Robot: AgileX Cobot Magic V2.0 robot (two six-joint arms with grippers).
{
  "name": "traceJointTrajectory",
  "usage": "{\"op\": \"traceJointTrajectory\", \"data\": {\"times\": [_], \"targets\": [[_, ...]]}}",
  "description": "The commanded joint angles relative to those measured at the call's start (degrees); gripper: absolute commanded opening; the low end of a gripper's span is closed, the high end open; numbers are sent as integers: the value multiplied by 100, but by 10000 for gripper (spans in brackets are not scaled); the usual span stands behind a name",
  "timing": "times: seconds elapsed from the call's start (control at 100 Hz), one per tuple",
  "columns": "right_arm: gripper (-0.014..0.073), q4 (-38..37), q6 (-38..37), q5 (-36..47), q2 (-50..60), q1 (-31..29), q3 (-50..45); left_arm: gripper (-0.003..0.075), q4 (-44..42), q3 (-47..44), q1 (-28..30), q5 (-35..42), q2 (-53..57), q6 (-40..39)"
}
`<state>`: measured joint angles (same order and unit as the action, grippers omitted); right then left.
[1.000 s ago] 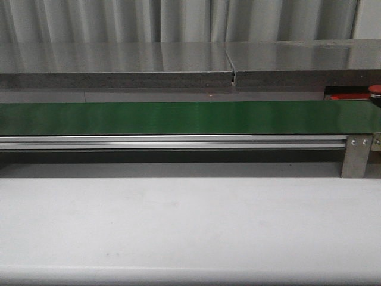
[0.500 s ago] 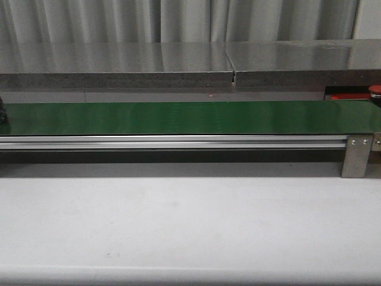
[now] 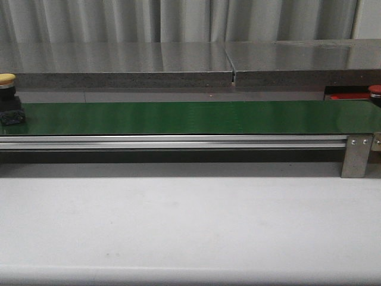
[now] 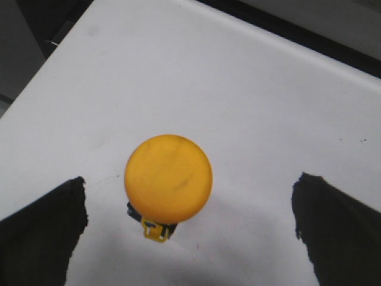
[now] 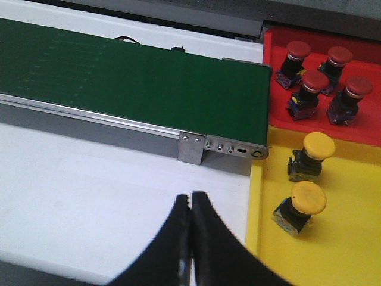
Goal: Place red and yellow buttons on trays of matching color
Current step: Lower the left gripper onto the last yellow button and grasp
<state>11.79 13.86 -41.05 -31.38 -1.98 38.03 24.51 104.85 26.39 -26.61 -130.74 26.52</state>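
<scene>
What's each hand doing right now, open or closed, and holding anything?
Left hand: open, empty, above a yellow button.
Right hand: closed, empty, beside the yellow tray.

A long green belt [image 3: 190, 117] runs the full width across the far side of the white table [image 3: 190, 220]. At its left end stands a yellow-capped button [image 3: 8, 99] on a dark base. Past the belt's right end, a red-capped button [image 3: 375, 90] shows, beside a strip of red tray [image 3: 348, 96].
</scene>
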Motion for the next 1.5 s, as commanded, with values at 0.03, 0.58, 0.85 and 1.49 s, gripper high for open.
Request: {"op": "traceJointTrajectory", "data": {"times": [0.03,0.58,0.85,1.49], "targets": [[-67,15,8,413,-13,-10,151,658,85,435,10,317,149,-6],[-67,15,8,413,-13,-10,151,473,106,698,10,766,-242,-6],[-67,15,8,413,-13,-10,151,12,119,698,10,764,-242,-6],[-67,15,8,413,-13,-10,151,-19,771,684,-26,-853,1506,-6]]}}
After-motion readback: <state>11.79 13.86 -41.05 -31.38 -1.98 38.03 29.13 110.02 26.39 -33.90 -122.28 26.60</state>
